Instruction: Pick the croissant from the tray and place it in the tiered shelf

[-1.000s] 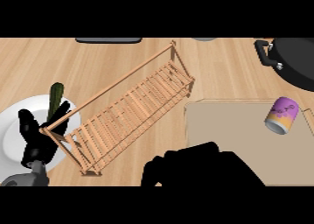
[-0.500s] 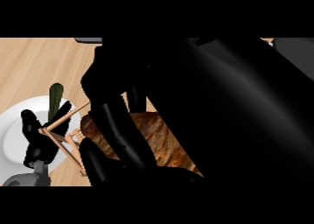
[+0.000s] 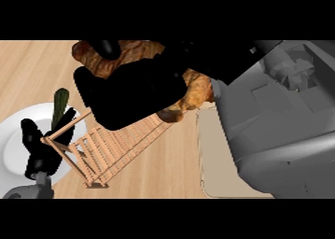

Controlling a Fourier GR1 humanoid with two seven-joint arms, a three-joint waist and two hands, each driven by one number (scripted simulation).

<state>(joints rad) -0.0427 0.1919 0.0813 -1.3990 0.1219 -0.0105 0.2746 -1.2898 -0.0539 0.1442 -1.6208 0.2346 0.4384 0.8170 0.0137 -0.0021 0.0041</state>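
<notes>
The brown croissant (image 3: 116, 57) is held up high, close to the view, with my right hand (image 3: 139, 91) shut on it; the black fingers curl round its middle and hide much of it. Its other end (image 3: 196, 89) shows past the hand. The hand and croissant hang above the far end of the wooden tiered shelf (image 3: 115, 147), which lies slanted on the counter. The beige tray (image 3: 212, 161) shows at the lower right, mostly hidden by my grey right forearm (image 3: 287, 121). My left hand (image 3: 42, 144) rests open at the shelf's near left end.
A white plate (image 3: 10, 135) lies at the left under the left hand, with a dark green vegetable (image 3: 60, 103) on its far rim. The wooden counter (image 3: 25, 70) shows at the upper left. My forearm blocks everything at the right.
My right hand has risen from the tray with the croissant in it and moved left and away, over the shelf. The left hand has stayed in place.
</notes>
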